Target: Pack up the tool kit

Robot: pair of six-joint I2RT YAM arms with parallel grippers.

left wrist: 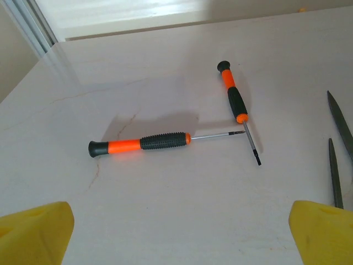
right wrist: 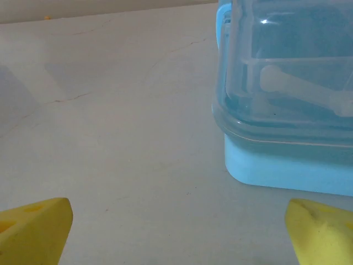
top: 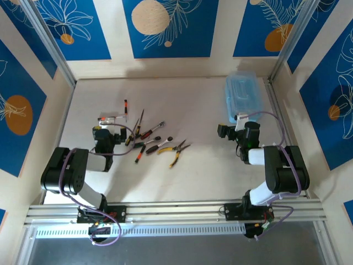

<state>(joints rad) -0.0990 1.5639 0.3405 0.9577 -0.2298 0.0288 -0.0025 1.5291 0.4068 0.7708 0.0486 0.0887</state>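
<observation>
Where the left claw stands: left gripper point(left wrist: 179, 232) low over the table point(top: 193, 182), its yellow fingertips point(left wrist: 36, 232) spread wide apart with bare tabletop between them
Just ahead of it: nearer screwdriver point(left wrist: 138, 144) lies crosswise, black cap to the left, orange then ribbed black grip, bare shaft pointing right
Beyond that: farther screwdriver point(left wrist: 233, 99) runs away from the camera, cap at the far end, blade toward the gripper; the nearer one's tip meets its shaft, so the two make a T
Right edge of the left wrist view: two slim dark blades point(left wrist: 339, 127), long axes running near to far
Right claw: right gripper point(right wrist: 177, 232) also low, yellow tips wide apart, clamped on nothing
Ahead and to its right: case point(top: 242, 96), light blue, near corner close to the gripper but apart from it
Case axis: long side runs from the arm bases toward the far wall, at the table's far right, beside the metal rail point(top: 274, 102)
Lid point(right wrist: 287, 66): clear, seated on the case; the right wrist view shows a pale bar through it
From above: heap of tools point(top: 146, 138) at centre-left, well apart from the case
Pliers point(top: 175, 150): yellow handles toward the near left, jaws toward the far right, at the heap's right end
</observation>
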